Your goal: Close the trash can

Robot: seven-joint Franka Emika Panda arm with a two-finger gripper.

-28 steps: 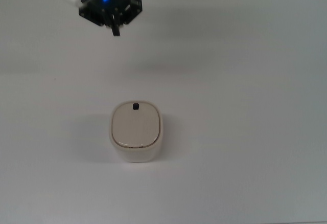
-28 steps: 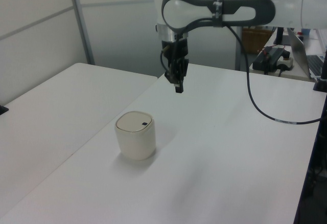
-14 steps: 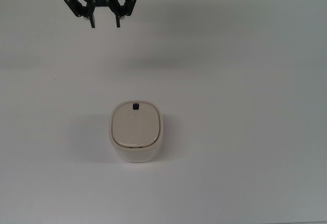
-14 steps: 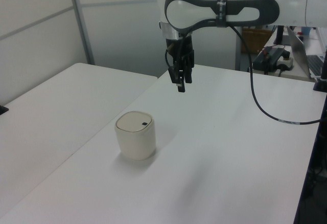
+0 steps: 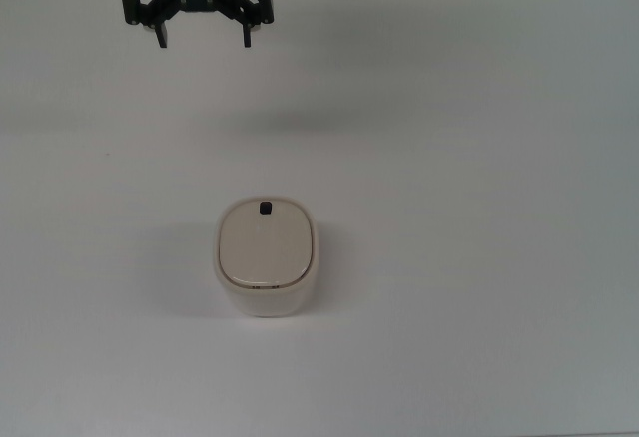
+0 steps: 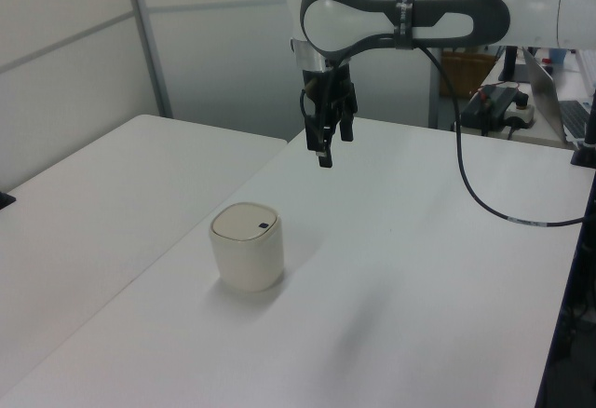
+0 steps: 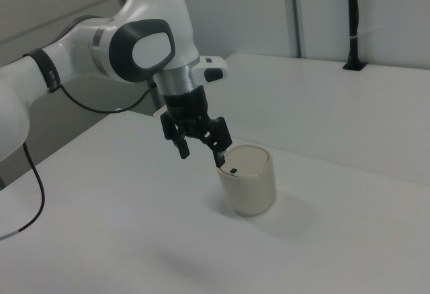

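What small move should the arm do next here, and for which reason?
Probably only a small retreat upward and away, or no move at all. The trash can already shows its lid lying flat and flush with the rim in all three views. The gripper is open, holds nothing, and hangs above the table, well apart from the can, toward the top view's upper left.

Bright, even overhead light; the white desk (image 5: 479,158) shows faint diffuse shadows, one beside the trash can (image 5: 267,255). Top view slightly soft.
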